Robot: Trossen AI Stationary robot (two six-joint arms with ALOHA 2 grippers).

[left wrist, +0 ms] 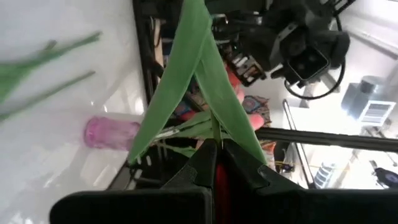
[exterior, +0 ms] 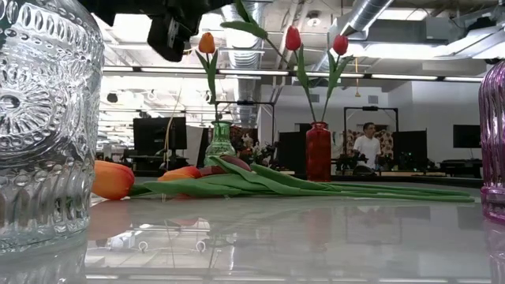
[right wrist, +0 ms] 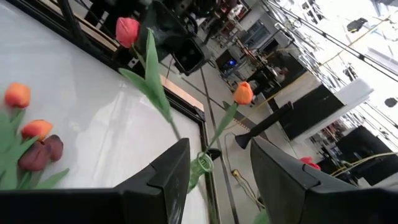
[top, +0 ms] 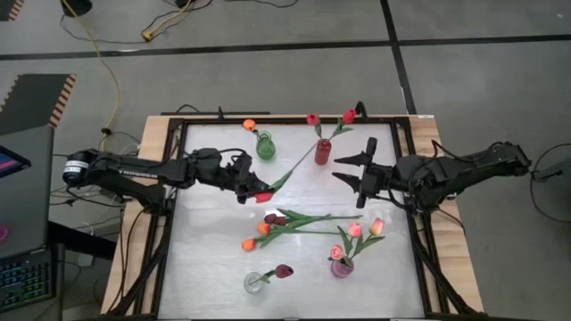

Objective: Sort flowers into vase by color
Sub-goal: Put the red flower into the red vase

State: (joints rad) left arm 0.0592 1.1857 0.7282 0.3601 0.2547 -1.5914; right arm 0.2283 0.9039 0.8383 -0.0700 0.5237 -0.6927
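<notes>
Left gripper (top: 252, 190) hovering over the middle-left of the tabletop (top: 214, 259), fingers clenched on a red tulip (top: 265, 196) close to its head, the long green stem (top: 293, 171) trailing up toward the red vase (top: 322, 152). In the left wrist view, gripping confirmed: dark fingers (left wrist: 239, 168) pinching the stalk where two broad leaves (left wrist: 186, 68) fan out, red showing just behind them. Carrying step, then, by the look of it: one red flower lifted clear, not yet delivered.

Red vase already holding two red tulips (top: 348, 116) at the far edge; green vase (top: 266, 147) beside it holding one orange tulip (top: 249, 125); pink vase (top: 342, 267) near the front holding pink blooms (top: 355, 230); clear glass vase (top: 254, 283) at the front with a dark maroon tulip (top: 284, 270). Loose pile of tulips (top: 272, 227) lying mid-tabletop, orange and maroon heads among them, possibly more beneath, hard to tell from above.

Right gripper (top: 350, 169) waiting just beside the red vase, fingers partly open, holding nothing; right wrist view looking past them toward the green vase (right wrist: 200, 167).

Next move probably calling for bringing the stem end to the right gripper's fingers, since gripping near the head leaves the long stalk drooping. Handing over there perhaps easing the later threading into the red vase.
</notes>
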